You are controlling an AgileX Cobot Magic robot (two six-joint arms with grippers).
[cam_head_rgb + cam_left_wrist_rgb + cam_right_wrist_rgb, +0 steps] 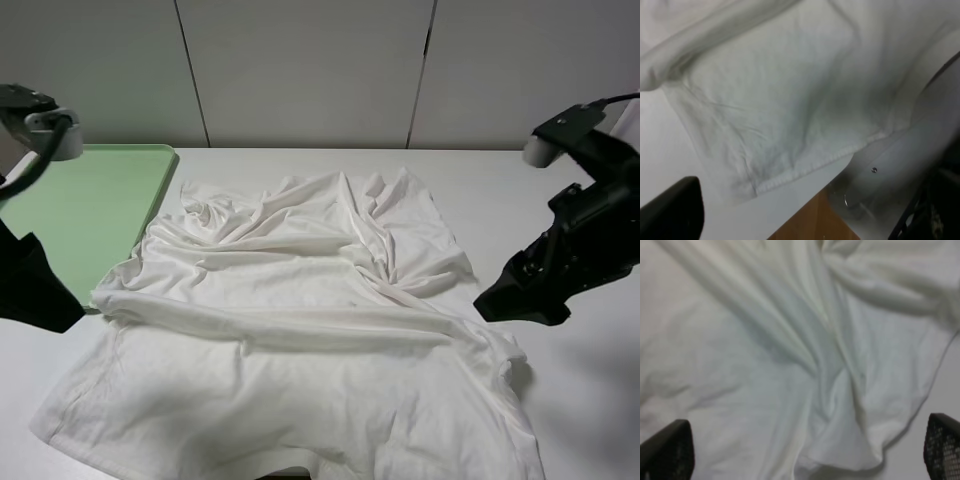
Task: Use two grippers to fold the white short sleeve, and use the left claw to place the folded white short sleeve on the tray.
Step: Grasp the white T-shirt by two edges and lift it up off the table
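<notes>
The white short sleeve lies spread on the white table, its far half bunched and wrinkled, with a thick fold running across the middle. The light green tray sits at the back left; the shirt's far left corner touches its edge. My left gripper hovers off the shirt's left edge, over the table in front of the tray. In the left wrist view, a black finger shows over the bare table beside the shirt's hem. My right gripper hovers at the shirt's right edge. In the right wrist view its fingers stand wide apart above wrinkled cloth, holding nothing.
The white table extends right of the shirt. Its front edge and the wooden floor show in the left wrist view. A pale panelled wall stands behind the table.
</notes>
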